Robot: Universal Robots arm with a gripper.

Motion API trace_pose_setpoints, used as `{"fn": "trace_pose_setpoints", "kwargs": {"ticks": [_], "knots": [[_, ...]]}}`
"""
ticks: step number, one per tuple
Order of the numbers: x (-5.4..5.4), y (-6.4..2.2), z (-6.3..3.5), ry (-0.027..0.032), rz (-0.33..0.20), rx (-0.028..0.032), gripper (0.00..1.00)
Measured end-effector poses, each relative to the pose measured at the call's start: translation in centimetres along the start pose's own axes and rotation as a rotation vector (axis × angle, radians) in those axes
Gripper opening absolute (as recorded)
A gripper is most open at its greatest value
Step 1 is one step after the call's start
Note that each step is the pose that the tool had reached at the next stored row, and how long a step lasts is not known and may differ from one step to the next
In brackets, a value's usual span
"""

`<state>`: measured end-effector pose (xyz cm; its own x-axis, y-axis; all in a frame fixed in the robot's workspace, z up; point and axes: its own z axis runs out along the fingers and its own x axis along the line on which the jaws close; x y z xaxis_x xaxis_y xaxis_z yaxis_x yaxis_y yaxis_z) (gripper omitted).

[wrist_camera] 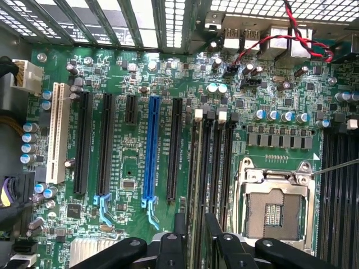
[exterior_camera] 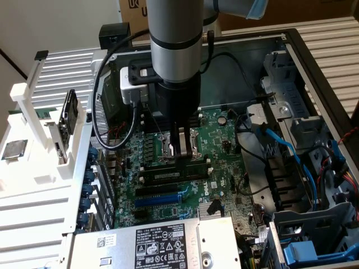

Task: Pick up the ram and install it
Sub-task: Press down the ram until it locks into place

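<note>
Nearest in the exterior view lies the silver power supply [exterior_camera: 151, 246], its label facing up at the open side of the computer case [exterior_camera: 314, 61]. The case lies on its side so the motherboard [exterior_camera: 224, 140] faces upward, which lets the arm [exterior_camera: 174, 45] come straight down onto it.

Just past the power supply run the blue expansion slot [exterior_camera: 162, 199] and a black one. Beyond them are the long memory slots [wrist_camera: 221, 168], side by side. The ram [exterior_camera: 168, 175] appears to stand in the memory slot closest to the expansion slots. In the wrist view it is seen edge-on [wrist_camera: 195, 168] as a thin greenish strip running the slot's length, upright and level as far as I can tell. That suggests it is seated, though whether the end latches have closed is not clear.

The gripper [exterior_camera: 180, 152] hangs directly above that slot, fingers pointing down. Its jaws [wrist_camera: 196, 227] stand apart, one on either side of the strip and aligned with it, and they do not seem to pinch it.

Behind the memory slots sits the open processor socket [wrist_camera: 275, 210], bare. Farther toward the exterior view's left, a square silver processor chip [exterior_camera: 12, 150] rests on a white rack [exterior_camera: 33, 185] outside the case, well apart from the work
</note>
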<state>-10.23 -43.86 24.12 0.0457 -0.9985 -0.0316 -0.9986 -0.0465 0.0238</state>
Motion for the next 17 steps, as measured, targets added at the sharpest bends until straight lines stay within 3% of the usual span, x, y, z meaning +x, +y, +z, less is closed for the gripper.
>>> {"fn": "trace_pose_setpoints", "kwargs": {"ticks": [17], "knots": [[0.00,0.02,-0.01,0.0001,0.000,0.0005,0.26]]}}
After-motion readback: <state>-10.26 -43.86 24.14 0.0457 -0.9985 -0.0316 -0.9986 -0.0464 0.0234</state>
